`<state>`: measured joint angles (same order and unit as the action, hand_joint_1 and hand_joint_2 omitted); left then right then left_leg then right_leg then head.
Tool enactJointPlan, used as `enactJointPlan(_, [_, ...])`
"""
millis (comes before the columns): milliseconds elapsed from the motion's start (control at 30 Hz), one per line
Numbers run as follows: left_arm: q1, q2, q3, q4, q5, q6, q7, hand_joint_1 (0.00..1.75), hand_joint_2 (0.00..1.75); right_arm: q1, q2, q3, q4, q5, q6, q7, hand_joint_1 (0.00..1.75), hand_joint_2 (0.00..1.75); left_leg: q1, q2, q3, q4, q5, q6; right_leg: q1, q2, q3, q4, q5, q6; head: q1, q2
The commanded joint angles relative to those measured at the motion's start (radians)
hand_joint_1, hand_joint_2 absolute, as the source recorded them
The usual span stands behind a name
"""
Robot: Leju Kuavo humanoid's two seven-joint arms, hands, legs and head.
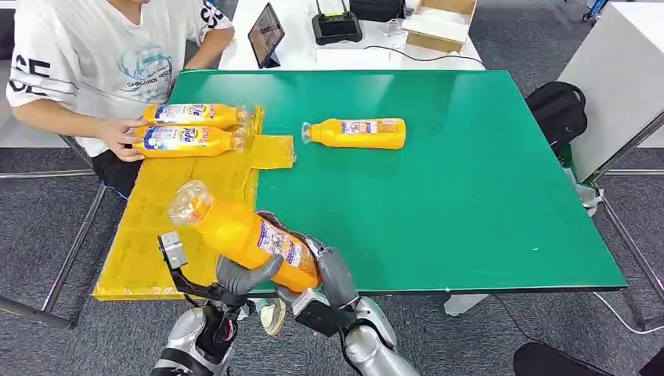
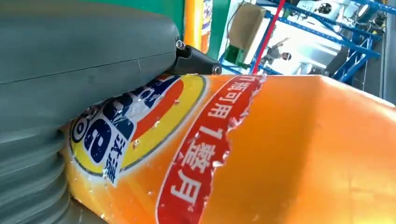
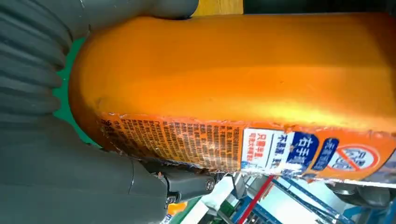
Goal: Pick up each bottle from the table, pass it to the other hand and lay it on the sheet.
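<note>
An orange bottle (image 1: 243, 233) with a clear cap hangs tilted over the table's front edge, cap toward the yellow sheet (image 1: 149, 235). My right hand (image 1: 335, 274) grips its base end, and my left hand (image 1: 244, 276) wraps its middle from below. Up close, the left hand (image 2: 70, 70) presses on the bottle's label (image 2: 140, 126). The right hand (image 3: 46, 163) cups the bottle (image 3: 233, 70). Two more bottles (image 1: 192, 115) (image 1: 184, 140) lie on the sheet's far end. Another bottle (image 1: 356, 133) lies on the green table (image 1: 470, 204).
A seated person at the far left rests a hand (image 1: 121, 139) on the two laid bottles. A tablet (image 1: 266, 33), a black device (image 1: 337, 27) and a cardboard box (image 1: 440, 22) stand on the white desk behind. A black backpack (image 1: 557, 110) sits on the right.
</note>
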<state>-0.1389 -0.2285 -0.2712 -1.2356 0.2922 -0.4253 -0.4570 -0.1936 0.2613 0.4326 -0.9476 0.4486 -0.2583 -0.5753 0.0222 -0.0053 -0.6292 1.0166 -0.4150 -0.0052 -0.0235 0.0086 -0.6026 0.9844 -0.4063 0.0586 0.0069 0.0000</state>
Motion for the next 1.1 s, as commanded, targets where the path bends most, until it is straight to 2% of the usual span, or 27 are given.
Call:
enactJointPlan(33, [-0.057, 0.012, -0.007, 0.016, -0.056, 0.047, -0.008, 1.75, 1.75, 0.002, -0.013, 0.065, 0.055, 0.004, 0.018, 0.0, 1.75, 1.75, 0.001, -0.001, 0.003, 0.0, -0.001, 0.001, 0.001, -0.002, 0.004, -0.001, -0.001, -0.002, 0.0, 0.0])
enactJointPlan(67, [-0.057, 0.01, -0.002, 0.012, -0.058, 0.052, -0.01, 1.75, 1.75, 0.004, -0.013, 0.062, 0.051, 0.0, 0.017, -0.002, 1.62, 1.75, 0.0, -0.001, 0.003, 0.0, -0.001, 0.001, 0.001, -0.002, 0.004, -0.001, -0.001, -0.002, 0.0, 0.0])
enactJointPlan(100, [-0.058, 0.011, 0.0, 0.008, -0.062, 0.055, -0.012, 1.75, 1.75, 0.006, -0.012, 0.057, 0.046, -0.001, 0.007, -0.004, 0.54, 1.75, 0.0, -0.001, 0.005, -0.001, -0.002, 0.002, 0.001, -0.002, 0.006, -0.001, -0.002, -0.003, 0.0, 0.0])
enactJointPlan(133, [-0.057, 0.011, 0.008, -0.006, -0.083, 0.082, -0.027, 1.75, 1.75, 0.018, -0.002, 0.032, 0.027, -0.03, -0.004, -0.01, 0.0, 1.75, 0.001, -0.001, 0.003, 0.0, -0.001, 0.001, 0.001, -0.002, 0.004, -0.001, -0.002, -0.003, 0.0, 0.0])
enactJointPlan(167, [-0.057, 0.01, 0.02, -0.023, -0.089, 0.098, -0.037, 1.75, 1.75, 0.028, 0.001, 0.013, 0.001, -0.063, 0.007, -0.013, 0.0, 1.75, 0.0, -0.001, 0.003, 0.0, -0.001, 0.001, 0.001, -0.002, 0.003, -0.001, -0.001, -0.002, 0.0, 0.0])
enactJointPlan(200, [-0.058, 0.01, 0.026, -0.032, -0.102, 0.115, -0.045, 1.75, 1.75, 0.034, 0.003, 0.004, -0.014, -0.078, 0.008, -0.016, 0.0, 0.0, 0.0, -0.001, 0.005, -0.001, -0.002, 0.001, 0.001, -0.003, 0.005, -0.001, -0.002, -0.003, 0.0, 0.0])
enactJointPlan(300, [-0.076, 0.015, 0.06, -0.059, -0.136, 0.177, -0.055, 1.75, 1.75, 0.047, -0.005, -0.014, -0.061, -0.11, 0.014, -0.003, 0.0, 0.0, 0.0, 0.0, 0.001, 0.0, -0.001, 0.001, 0.001, -0.001, 0.001, 0.0, -0.001, -0.002, 0.0, 0.0])
enactJointPlan(667, [-0.09, 0.017, 0.081, -0.058, -0.166, 0.226, -0.054, 1.75, 1.75, 0.05, -0.007, -0.029, -0.062, -0.136, 0.028, -0.003, 0.0, 0.0, 0.0, 0.0, 0.003, 0.0, -0.001, 0.001, 0.001, -0.001, 0.003, -0.001, -0.001, -0.002, 0.0, 0.0])
enactJointPlan(700, [-0.092, 0.016, 0.084, -0.056, -0.173, 0.242, -0.052, 1.69, 1.75, 0.052, -0.007, -0.033, -0.065, -0.139, 0.024, -0.003, 0.0, 0.0, 0.0, -0.001, 0.002, 0.0, -0.001, 0.001, 0.0, -0.001, 0.002, 0.0, -0.001, -0.002, 0.0, 0.0])
enactJointPlan(767, [-0.103, 0.022, 0.086, -0.049, -0.237, 0.309, -0.072, 0.84, 1.75, 0.053, -0.008, -0.039, -0.075, -0.146, 0.023, -0.006, 0.0, 0.0, 0.0, -0.001, 0.002, 0.0, -0.001, 0.001, 0.001, -0.001, 0.002, -0.001, -0.001, -0.002, 0.0, 0.0])
enactJointPlan(800, [-0.103, 0.022, 0.086, -0.049, -0.237, 0.309, -0.072, 0.84, 1.75, 0.053, -0.008, -0.039, -0.075, -0.146, 0.023, -0.006, 0.0, 0.0, 0.0, -0.001, 0.005, 0.0, -0.002, 0.002, 0.001, -0.002, 0.005, -0.001, -0.002, -0.004, 0.0, 0.0])
enactJointPlan(833, [-0.114, 0.029, 0.09, -0.04, -0.284, 0.352, -0.082, 0.66, 1.75, 0.056, -0.008, -0.045, -0.088, -0.151, 0.021, -0.007, 0.0, 0.0, 0.0, -0.001, 0.003, -0.001, -0.001, 0.001, 0.001, -0.002, 0.003, 0.0, -0.001, -0.003, 0.0, 0.0])
enactJointPlan(867, [-0.13, 0.036, 0.1, -0.022, -0.346, 0.415, -0.091, 0.89, 1.75, 0.058, -0.008, -0.05, -0.103, -0.157, 0.019, -0.011, 0.0, 0.0, 0.0, -0.001, 0.002, -0.001, -0.001, 0.001, 0.001, -0.002, 0.003, -0.001, -0.001, -0.002, 0.0, 0.0])
enactJointPlan(900, [-0.142, 0.042, 0.108, -0.007, -0.388, 0.462, -0.096, 1.26, 1.75, 0.061, -0.007, -0.056, -0.117, -0.16, 0.012, -0.016, 0.0, 0.0, 0.0, -0.001, 0.002, 0.0, -0.001, 0.001, 0.001, -0.002, 0.002, 0.0, -0.001, -0.002, 0.0, 0.0])
enactJointPlan(933, [-0.162, 0.056, 0.112, 0.026, -0.481, 0.552, -0.101, 1.75, 1.75, 0.066, -0.006, -0.064, -0.136, -0.173, 0.008, -0.025, 0.0, 0.0, 0.0, -0.001, 0.004, -0.001, -0.001, 0.001, 0.001, -0.002, 0.004, 0.0, -0.002, -0.003, 0.0, 0.0])
enactJointPlan(1033, [-0.211, 0.064, 0.177, 0.119, -0.552, 0.628, -0.13, 1.75, 1.75, 0.078, -0.007, -0.074, -0.19, -0.191, 0.006, -0.026, 0.0, 0.0, 0.0, -0.001, 0.002, -0.001, 0.0, 0.001, 0.0, -0.001, 0.002, 0.0, -0.001, -0.002, 0.0, 0.0])
enactJointPlan(1100, [-0.234, 0.074, 0.224, 0.176, -0.535, 0.598, -0.15, 1.75, 1.75, 0.082, -0.012, -0.073, -0.217, -0.199, 0.002, -0.03, 0.0, 0.0, 0.0, -0.001, 0.002, -0.001, 0.0, 0.001, 0.0, -0.001, 0.002, 0.0, -0.001, -0.002, 0.0, 0.0])
